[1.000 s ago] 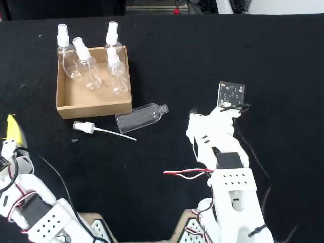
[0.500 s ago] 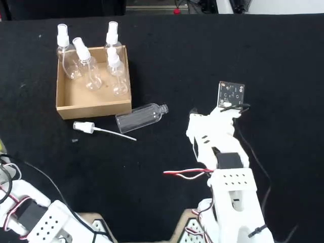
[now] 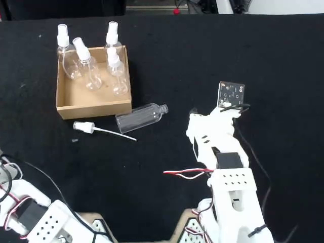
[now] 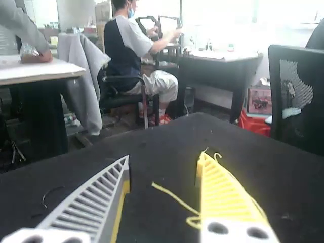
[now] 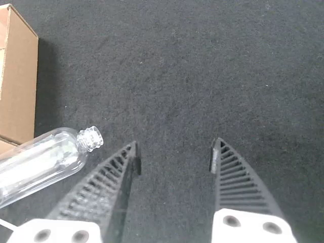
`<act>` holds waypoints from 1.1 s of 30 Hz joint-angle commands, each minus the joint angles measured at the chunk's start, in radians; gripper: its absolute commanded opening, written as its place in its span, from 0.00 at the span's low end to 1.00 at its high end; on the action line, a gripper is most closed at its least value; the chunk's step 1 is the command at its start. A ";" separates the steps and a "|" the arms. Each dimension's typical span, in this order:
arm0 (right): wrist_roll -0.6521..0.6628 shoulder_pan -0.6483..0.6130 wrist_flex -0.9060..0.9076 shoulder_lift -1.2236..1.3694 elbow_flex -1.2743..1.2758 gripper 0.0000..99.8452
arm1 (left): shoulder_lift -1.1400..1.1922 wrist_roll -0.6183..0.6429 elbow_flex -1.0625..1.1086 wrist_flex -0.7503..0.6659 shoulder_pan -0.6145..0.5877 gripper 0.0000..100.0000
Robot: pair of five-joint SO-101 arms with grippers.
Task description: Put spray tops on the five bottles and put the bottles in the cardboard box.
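Observation:
The cardboard box (image 3: pixel 93 108) sits at the table's back left, and several clear bottles with white spray tops (image 3: pixel 87 65) stand in it. Just in front of the box, a capless clear bottle (image 3: pixel 140 117) lies on its side. A loose spray top (image 3: pixel 84 127) with a long tube lies near it. My right gripper (image 5: pixel 174 153) hangs open over bare cloth, the bottle's threaded neck (image 5: pixel 90 137) just beside one finger. The right arm (image 3: pixel 212 136) is right of the bottle. My left gripper (image 4: pixel 164 158) is open and holds nothing. The left arm (image 3: pixel 30 212) is at the front left corner.
Black cloth (image 3: pixel 167 61) covers the table. Red and white wires (image 3: pixel 185 173) stick out from the right arm. A side of the box (image 5: pixel 15 81) appears in the right wrist view. The left wrist view looks across the table's edge toward desks and chairs.
The left gripper, whose yellow finger stood at the left edge of the high view, has withdrawn out of that view. The right arm, bottle and spray top have not moved.

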 commanded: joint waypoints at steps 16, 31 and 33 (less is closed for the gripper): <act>-0.009 0.109 -0.086 -0.033 -0.005 0.22 | -0.015 -0.281 -0.291 0.686 0.636 0.19; -0.006 0.109 -0.080 -0.033 -0.004 0.22 | -0.015 -0.615 -0.291 0.822 1.316 0.20; -0.005 0.109 -0.080 -0.033 -0.004 0.22 | -0.015 -0.614 -0.280 0.829 1.317 0.20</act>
